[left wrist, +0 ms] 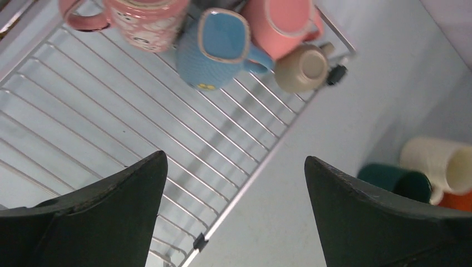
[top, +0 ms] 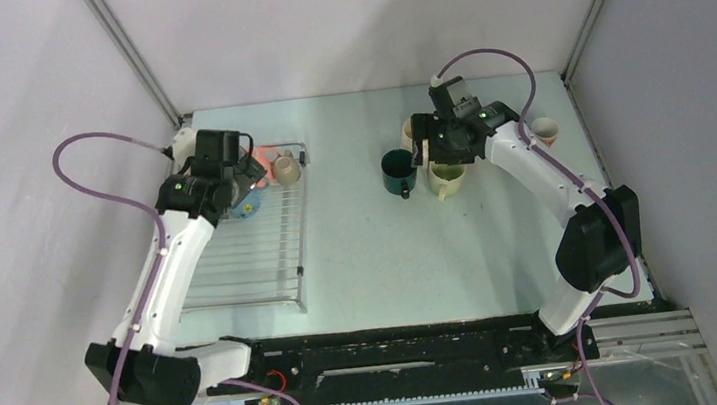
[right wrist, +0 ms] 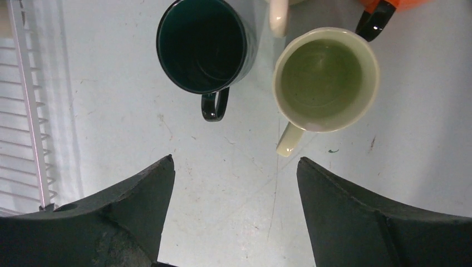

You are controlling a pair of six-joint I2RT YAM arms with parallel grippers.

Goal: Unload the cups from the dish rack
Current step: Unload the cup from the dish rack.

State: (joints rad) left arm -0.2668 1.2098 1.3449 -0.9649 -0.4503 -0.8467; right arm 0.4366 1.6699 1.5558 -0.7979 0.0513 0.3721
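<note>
Your left gripper (left wrist: 235, 161) is wide open and holds nothing. The dish rack (left wrist: 111, 111) lies right under its fingers. Just ahead of it, four cups sit close together at the end of the rack. A blue cup (left wrist: 214, 47) is straight ahead. A spotted pink mug (left wrist: 147, 22) is on one side of it and a plain pink cup (left wrist: 284, 25) is on the other. A small beige cup (left wrist: 303, 68) sits by the rack's corner.

Your right gripper (right wrist: 235, 161) is wide open too, with nothing between its fingers. It hangs over the bare table (right wrist: 222, 161), off to the side of the rack. Two cups stand upright just ahead of it, near each other but not touching. A dark green cup (right wrist: 200, 47) is ahead of one finger and a cream cup (right wrist: 325, 78) is ahead of the other. Both handles point back toward the gripper. An orange cup (right wrist: 389, 3) peeks in just past the cream one.
</note>
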